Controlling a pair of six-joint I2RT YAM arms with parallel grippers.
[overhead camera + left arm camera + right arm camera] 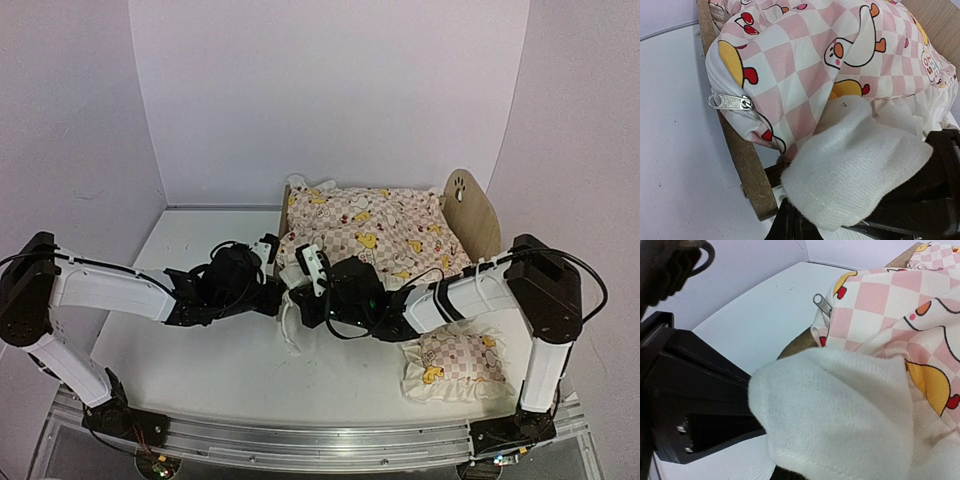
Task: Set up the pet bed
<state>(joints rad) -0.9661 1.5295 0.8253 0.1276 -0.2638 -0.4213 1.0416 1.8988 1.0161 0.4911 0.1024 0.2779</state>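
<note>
Pet bed (475, 220) base seemingly under quilt (370, 230), footboard half-covered

Pet bed (471, 216) at rear centre-right of table (180, 340), headboard right, footboard left. Quilt (370, 232) on bed, left end hanging over footboard. Pillow (455, 362) on table before bed, right side. Left gripper (266, 248) and right gripper (311, 264) side by side at quilt's front-left corner, left of pillow.

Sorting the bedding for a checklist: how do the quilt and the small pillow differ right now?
The quilt is much larger than the pillow. The quilt lies draped over the pet bed; the pillow lies flat on the table, outside the bed. Both share the pink-checked duck print with frilled edges.
</note>
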